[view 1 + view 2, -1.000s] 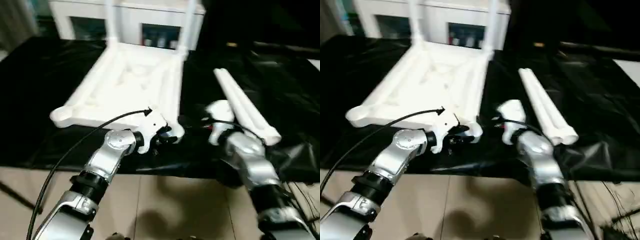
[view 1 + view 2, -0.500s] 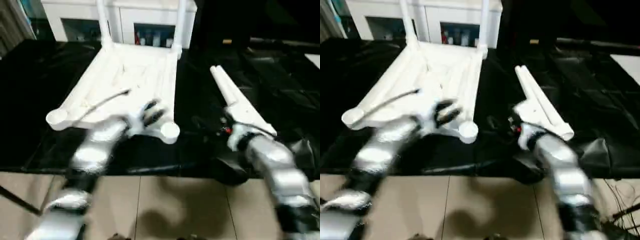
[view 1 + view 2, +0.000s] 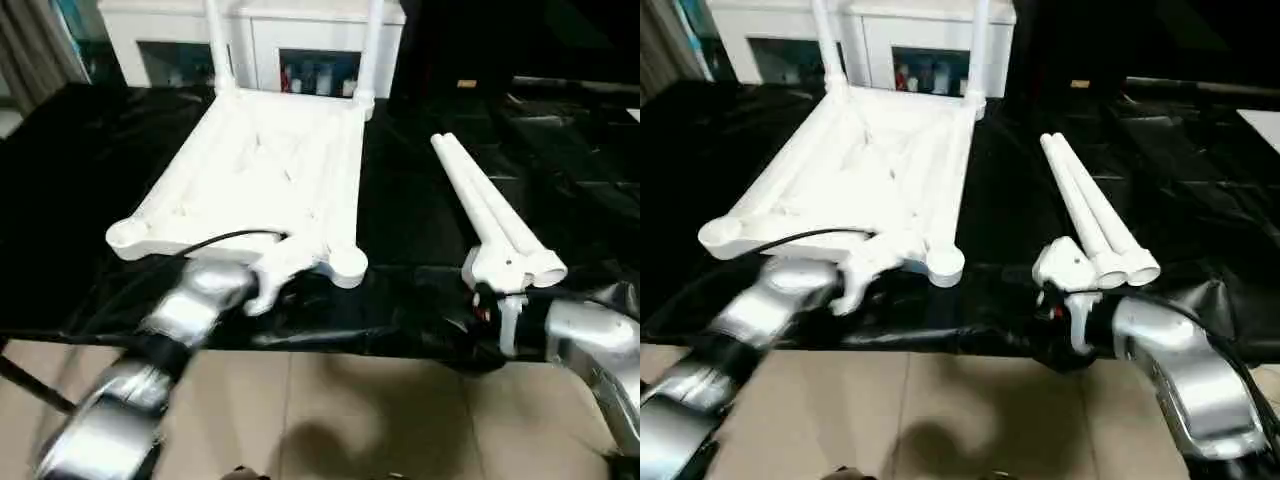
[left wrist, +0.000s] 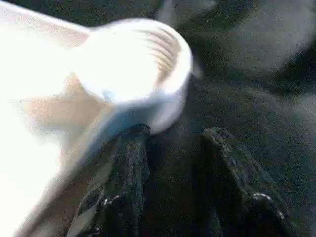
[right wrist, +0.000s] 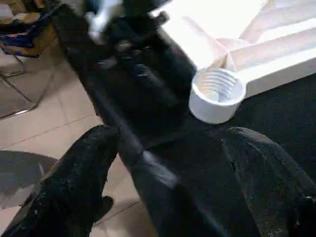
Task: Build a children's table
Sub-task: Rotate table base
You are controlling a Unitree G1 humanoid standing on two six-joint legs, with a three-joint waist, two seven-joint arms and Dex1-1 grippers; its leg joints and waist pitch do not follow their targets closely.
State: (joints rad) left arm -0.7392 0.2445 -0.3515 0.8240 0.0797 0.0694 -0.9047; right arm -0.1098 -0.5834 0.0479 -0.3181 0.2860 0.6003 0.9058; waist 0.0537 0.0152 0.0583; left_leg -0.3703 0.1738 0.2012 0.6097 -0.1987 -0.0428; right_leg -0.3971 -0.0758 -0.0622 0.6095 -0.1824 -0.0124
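the top (image 3: 260, 170) lies underside up on the black sheet (image 3: 70, 180), two legs (image 3: 370, 45) standing in its far sockets at 12 o'clock. two loose legs (image 3: 490, 215) lie side by side at 3 o'clock of it. the left gripper (image 4: 170, 148) sits at the top's near right socket (image 4: 143, 59), at 6 o'clock, fingers (image 4: 126, 163) partly open, holding nothing. the right gripper (image 5: 168, 163) hangs above the sheet just inside its near edge, by the loose legs' ends, fingers (image 5: 84, 173) spread wide and empty. a cabinet (image 3: 300, 50) stands behind.
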